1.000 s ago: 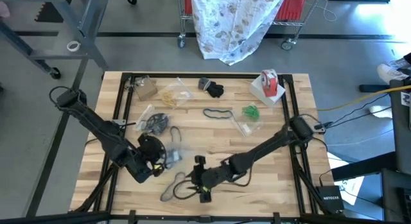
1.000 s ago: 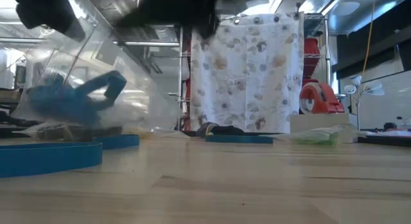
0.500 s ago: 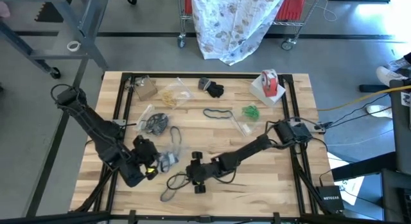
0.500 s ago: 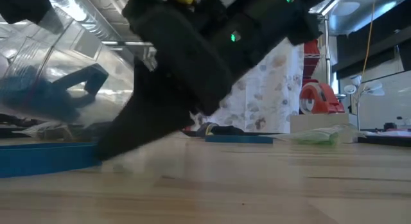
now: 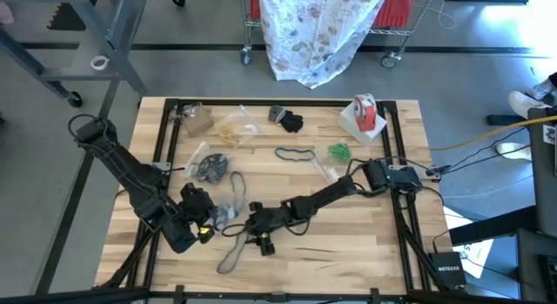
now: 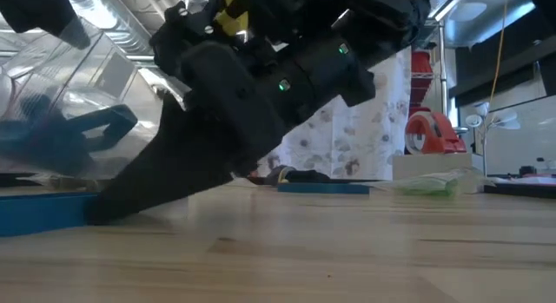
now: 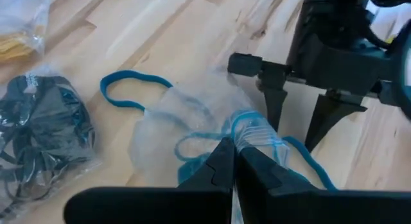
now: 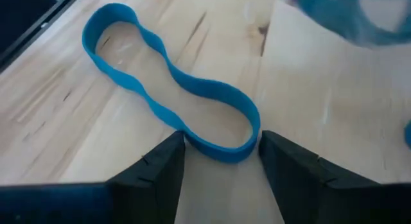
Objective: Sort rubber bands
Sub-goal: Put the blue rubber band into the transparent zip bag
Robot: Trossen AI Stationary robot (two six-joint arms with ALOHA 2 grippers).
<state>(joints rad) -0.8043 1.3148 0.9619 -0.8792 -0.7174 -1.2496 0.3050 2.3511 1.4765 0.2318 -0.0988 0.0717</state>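
Right now the robot is working on one blue rubber band (image 8: 173, 99) that lies flat on the wooden table (image 5: 365, 243), near the front edge. The right gripper (image 8: 221, 161) is down low over it with its two fingers spread apart, one on each side of the band's near end. It is not holding anything yet.

The left gripper (image 7: 232, 161) has its fingers pressed together on the edge of a clear plastic bag (image 7: 186, 124) with blue bands inside. It holds the bag up just beside the right gripper.

So this looks like the picking-up step for a loose blue band. Next, I think the right gripper needs to go down a little, squeeze shut on the band, lift it, and carry it to the bag's mouth. The band is thin and floppy, so it could slip out.
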